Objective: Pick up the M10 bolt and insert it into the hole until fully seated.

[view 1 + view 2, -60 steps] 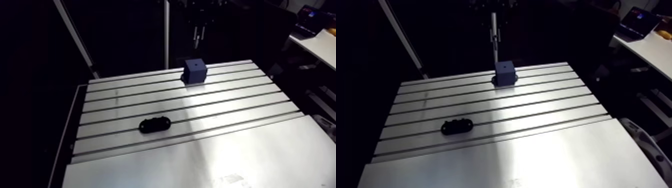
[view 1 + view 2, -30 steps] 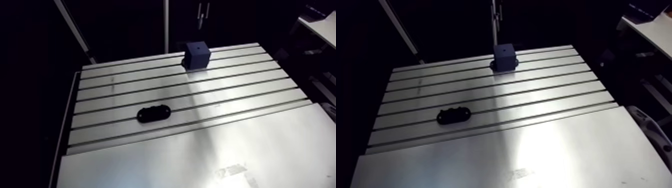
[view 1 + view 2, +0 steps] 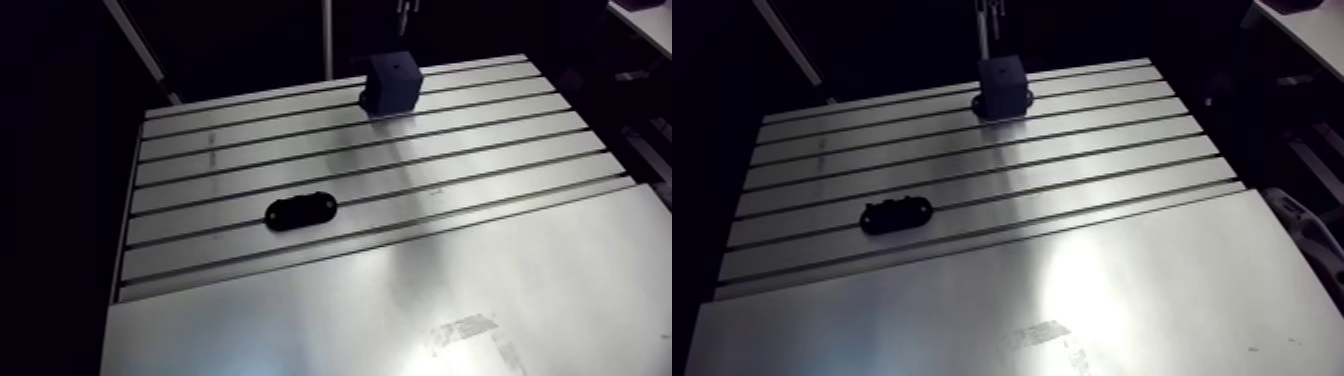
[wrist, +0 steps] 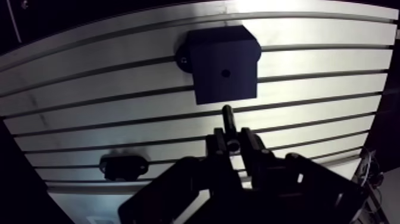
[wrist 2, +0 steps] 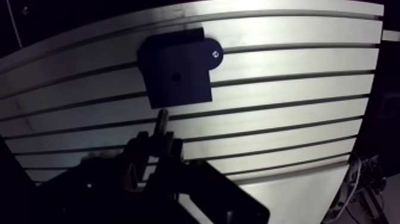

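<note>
**Bolt gripped, its tip just beside the block and not in the hole**

In the wrist view the gripper has its two fingers pressed in on a bolt, pinching it between them. The bolt is dark and slim. Its shaft sticks out ahead of the fingertips and points toward a dark blue block. The bolt's tip shows just beside the block's nearer edge, not over the top face. How high it hangs above the table cannot be told from these views.

The hole is a small round opening near the middle of the block's top face, and it shows open. A rounded foot juts out from one side of the block at its base, with a pale screw head in it.

In the arm view the block stands upright close to the far edge of the table, a little right of that edge's middle. It sits across the slots that run from the left edge to the right edge. A black oval piece lies flat on the slotted part, toward the left edge and well apart from the block. It sits just ahead of the last slots, before the smooth plate that makes up the near part of the table.

The gripper shows in the arm view only as a small dark shape at the top, above the block, too dim to read there.
</note>
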`<state>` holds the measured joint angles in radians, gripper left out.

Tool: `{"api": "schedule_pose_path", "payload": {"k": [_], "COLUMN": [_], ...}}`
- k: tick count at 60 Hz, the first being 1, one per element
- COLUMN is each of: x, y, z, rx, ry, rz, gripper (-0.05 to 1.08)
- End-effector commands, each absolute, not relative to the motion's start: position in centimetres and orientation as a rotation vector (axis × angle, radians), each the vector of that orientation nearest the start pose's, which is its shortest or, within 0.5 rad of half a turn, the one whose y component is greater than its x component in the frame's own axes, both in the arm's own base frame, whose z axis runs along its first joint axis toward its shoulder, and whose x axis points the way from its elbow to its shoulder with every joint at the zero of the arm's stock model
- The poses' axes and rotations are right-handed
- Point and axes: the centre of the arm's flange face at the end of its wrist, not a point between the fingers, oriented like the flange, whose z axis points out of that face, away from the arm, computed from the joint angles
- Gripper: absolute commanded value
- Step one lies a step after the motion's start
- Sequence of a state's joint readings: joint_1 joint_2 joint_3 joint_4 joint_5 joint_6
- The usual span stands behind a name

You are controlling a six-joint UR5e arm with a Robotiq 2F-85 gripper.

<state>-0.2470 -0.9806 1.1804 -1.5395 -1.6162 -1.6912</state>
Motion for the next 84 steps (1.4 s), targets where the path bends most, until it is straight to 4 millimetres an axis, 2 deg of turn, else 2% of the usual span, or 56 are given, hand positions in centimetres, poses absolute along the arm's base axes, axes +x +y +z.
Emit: {"api": "schedule_pose_path", "payload": {"k": [1, 26, 64, 84], "x": [-71.2, -72.0, -72.0, -71.9], "y": [5.2, 5.5, 5.5, 5.5], "z": [30.5, 29.7, 27.2, 27.0], "rx": [0.186, 0.188, 0.189, 0.188], "ry": [2.889, 2.885, 2.845, 2.843], "rz": [-0.004, -0.002, -0.013, -0.014], "gripper": [1.08, 1.08, 1.07, 1.07]}}
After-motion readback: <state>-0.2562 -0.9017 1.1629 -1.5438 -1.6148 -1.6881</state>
